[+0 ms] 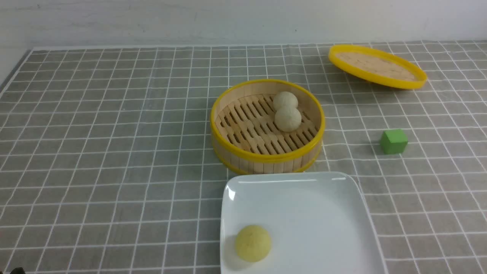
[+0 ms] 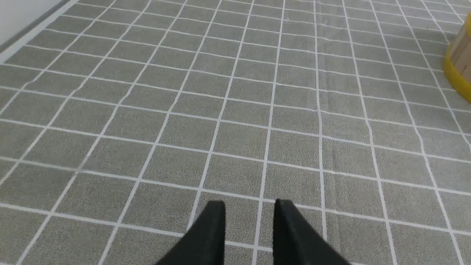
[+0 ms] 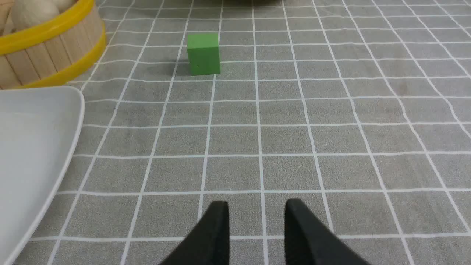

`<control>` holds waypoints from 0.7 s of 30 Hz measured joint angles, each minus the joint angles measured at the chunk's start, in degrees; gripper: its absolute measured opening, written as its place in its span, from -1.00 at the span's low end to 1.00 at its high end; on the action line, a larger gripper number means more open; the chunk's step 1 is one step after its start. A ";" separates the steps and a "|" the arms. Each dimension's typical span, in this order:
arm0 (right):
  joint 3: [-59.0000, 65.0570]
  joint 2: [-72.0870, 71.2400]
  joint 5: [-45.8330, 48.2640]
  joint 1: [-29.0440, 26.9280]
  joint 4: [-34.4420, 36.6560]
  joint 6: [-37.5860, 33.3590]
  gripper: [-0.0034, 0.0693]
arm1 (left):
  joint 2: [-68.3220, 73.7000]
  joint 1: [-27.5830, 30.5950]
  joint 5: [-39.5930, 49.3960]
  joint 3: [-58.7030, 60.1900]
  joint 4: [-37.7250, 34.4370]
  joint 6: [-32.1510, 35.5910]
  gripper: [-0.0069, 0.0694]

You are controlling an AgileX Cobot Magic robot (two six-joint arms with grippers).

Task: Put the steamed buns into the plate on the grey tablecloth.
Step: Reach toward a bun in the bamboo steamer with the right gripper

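Note:
Two pale steamed buns [image 1: 285, 101] [image 1: 288, 118] sit touching inside an open bamboo steamer [image 1: 266, 156] on the grey tablecloth [image 1: 95, 152]. The white plate [image 1: 323, 213] lies just in front of the steamer, with a yellow round bun [image 1: 253, 243] near its front left corner. Neither gripper shows in the front view. My left gripper [image 2: 249, 206] hovers open over bare cloth, left of the steamer's wall [image 2: 460, 62]. My right gripper [image 3: 257, 206] is open and empty over cloth, beside the plate's edge [image 3: 66, 147]. One bun [image 3: 33, 13] shows there in the steamer [image 3: 48, 55].
A green cube [image 1: 393, 141] [image 3: 203, 53] stands on the cloth right of the steamer. The yellow-rimmed bamboo lid [image 1: 376, 66] rests tilted at the back right. The cloth's far edge meets a white wall.

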 joint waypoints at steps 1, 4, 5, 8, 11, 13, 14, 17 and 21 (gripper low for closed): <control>0.00 0.00 0.00 0.00 0.00 0.00 -0.25 | 0.00 0.00 0.00 0.00 0.00 0.00 -0.24; 0.00 0.00 0.00 0.00 0.00 0.00 -0.25 | 0.00 0.00 0.00 0.00 0.00 0.00 -0.24; 0.00 0.00 0.00 0.00 0.00 0.00 -0.25 | 0.00 0.00 0.00 0.00 0.00 0.00 -0.24; 0.00 0.00 0.00 0.00 0.00 0.00 -0.25 | 0.00 0.00 0.00 0.00 0.00 0.00 -0.23; 0.00 0.00 0.00 0.00 0.00 0.00 -0.25 | 0.00 0.00 0.00 0.00 0.00 0.00 -0.22; 0.00 0.00 0.00 0.00 0.00 0.00 -0.25 | 0.00 0.00 0.00 0.00 0.00 0.00 -0.21; 0.00 0.00 0.00 0.00 0.00 0.00 -0.25 | 0.00 0.00 0.00 0.00 0.00 0.00 -0.21; 0.00 0.00 0.00 0.00 0.00 0.00 -0.25 | 0.00 0.00 0.00 0.00 0.00 0.00 -0.21; 0.00 0.00 0.00 0.00 0.00 0.00 -0.25 | 0.00 0.00 0.00 0.00 0.00 0.00 -0.21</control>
